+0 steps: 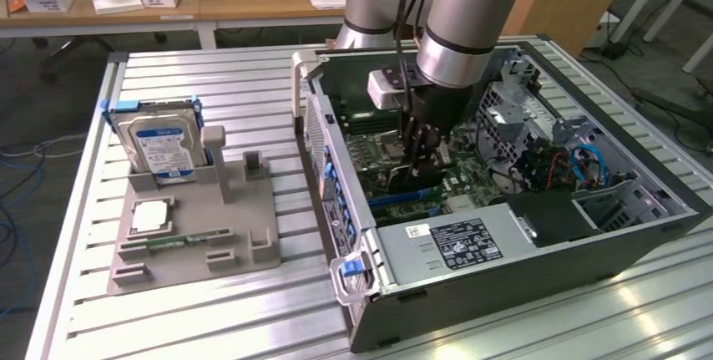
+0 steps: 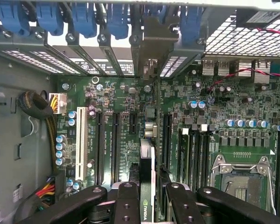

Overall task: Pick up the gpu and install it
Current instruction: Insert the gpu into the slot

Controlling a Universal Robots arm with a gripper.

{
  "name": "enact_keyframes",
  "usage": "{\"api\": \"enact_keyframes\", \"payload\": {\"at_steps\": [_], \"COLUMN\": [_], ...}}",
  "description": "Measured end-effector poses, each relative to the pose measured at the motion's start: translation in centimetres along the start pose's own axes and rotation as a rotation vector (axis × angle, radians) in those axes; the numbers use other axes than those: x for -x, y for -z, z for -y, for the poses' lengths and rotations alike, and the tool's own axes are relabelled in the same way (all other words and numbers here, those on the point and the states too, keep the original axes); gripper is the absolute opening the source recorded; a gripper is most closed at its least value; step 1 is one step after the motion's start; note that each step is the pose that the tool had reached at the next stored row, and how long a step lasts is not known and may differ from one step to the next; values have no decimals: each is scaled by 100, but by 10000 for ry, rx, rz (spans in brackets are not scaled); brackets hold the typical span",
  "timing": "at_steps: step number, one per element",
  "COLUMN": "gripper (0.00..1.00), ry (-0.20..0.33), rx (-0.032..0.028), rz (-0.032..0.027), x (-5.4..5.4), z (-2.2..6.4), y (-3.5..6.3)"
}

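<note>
Pinching the gpu (image 2: 145, 173) edge-on, the tool (image 2: 151, 198) seemingly hovers over the motherboard (image 2: 121, 126).

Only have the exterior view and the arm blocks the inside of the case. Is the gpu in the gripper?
Observer: Yes. The wrist view shows the gripper shut on the gpu, which sits edge-on between the fingers.
Operator: What's under it?
Observer: The motherboard. The card's edge runs parallel to the long black slots.
Operator: Any cables close to it?
Observer: A bundle of cables lies by the case wall, beyond a white slot and apart from the card.
</note>
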State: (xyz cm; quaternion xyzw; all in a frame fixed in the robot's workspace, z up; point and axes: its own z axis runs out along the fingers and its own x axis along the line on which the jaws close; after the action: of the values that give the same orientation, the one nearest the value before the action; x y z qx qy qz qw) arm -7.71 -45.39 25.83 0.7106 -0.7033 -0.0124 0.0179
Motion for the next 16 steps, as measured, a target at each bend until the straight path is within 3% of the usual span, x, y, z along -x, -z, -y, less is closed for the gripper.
{"api": "enact_keyframes", "payload": {"at_steps": [16], "gripper": [27], "ry": [-1], "rx": [4], "rz": [-4], "x": [0], "z": [-1], "y": [-97]}}
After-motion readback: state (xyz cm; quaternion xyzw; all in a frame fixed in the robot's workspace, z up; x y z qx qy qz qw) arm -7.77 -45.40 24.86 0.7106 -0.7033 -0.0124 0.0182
